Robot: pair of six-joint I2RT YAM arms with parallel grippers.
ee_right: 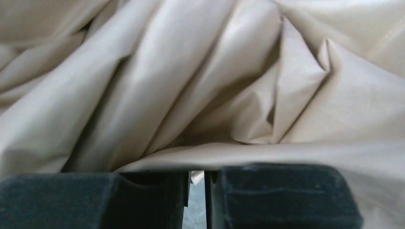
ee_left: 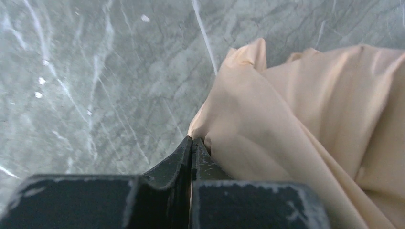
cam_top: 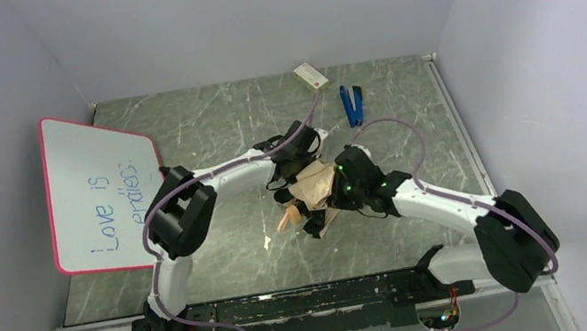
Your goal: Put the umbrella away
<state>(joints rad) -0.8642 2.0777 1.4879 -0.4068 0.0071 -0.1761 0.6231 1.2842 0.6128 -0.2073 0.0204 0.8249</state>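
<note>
Grey marbled tabletop [ee_left: 95, 86]: left claw [ee_left: 192, 143] pinched shut, beige umbrella [ee_left: 310, 119] fabric just right of its tips; right claw [ee_right: 196, 179] barely parted against the folds.

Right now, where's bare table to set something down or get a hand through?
Far-left: bare table between whiteboard, back wall and left arm. Far-right: between blue tool and right wall, though a cable loops there. Crowded mid-table: left and right arm meet over the umbrella.
</note>
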